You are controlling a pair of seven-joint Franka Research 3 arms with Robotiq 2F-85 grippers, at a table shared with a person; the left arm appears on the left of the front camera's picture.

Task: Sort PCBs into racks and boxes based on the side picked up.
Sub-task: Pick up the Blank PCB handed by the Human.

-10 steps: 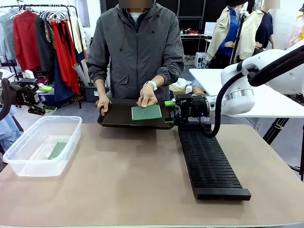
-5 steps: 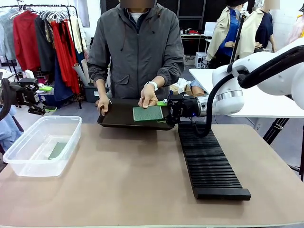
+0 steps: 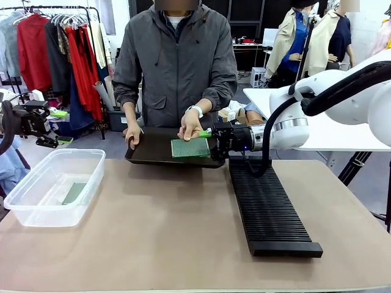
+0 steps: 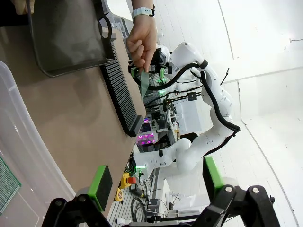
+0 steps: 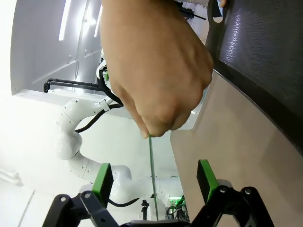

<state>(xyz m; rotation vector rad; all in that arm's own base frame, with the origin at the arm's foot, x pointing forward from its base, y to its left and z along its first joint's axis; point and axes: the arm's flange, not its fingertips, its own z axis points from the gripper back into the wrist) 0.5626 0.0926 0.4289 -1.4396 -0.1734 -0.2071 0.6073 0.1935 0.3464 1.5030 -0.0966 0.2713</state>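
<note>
The right arm (image 3: pixel 330 97) reaches in from the right with its wrist held level, so the right gripper (image 3: pixel 206 140) points left across the far end of the table (image 3: pixel 183 256); its jaws are released, the green pads spread wide on either side of a PCB (image 3: pixel 190 147) and not clamping it. A person's hand (image 3: pixel 190 125) pinches that board's far edge from above, fingers bunched, and holds it tilted over a black tray (image 3: pixel 153 155) at the table's far edge; the other hand (image 3: pixel 132 133) grips the tray's left rim. The left gripper (image 3: pixel 61 127) hangs beyond the table's left edge, level and pointing right; its jaws are released and hold nothing.

From the front the board and tray hide the right gripper's lower pad; the left arm is cut off by the left border; I cannot tell whether the tray rests on the table or is lifted. In the right wrist view the board is edge-on, a thin green line rising between the two pads with a gap on each side.

The held board's near face is dotted with a fine grid of marks. The clear box (image 3: pixel 24 201) sits near left, shallow colourless plastic with a rounded rim; a second PCB (image 3: pixel 74 193) lies flat on its floor. The rack (image 3: pixel 269 204) is long, narrow and matte black, ribbed with fine cross slots; it runs from beside the tray's right end toward the near edge. The tabletop is plain matte brown.
</note>
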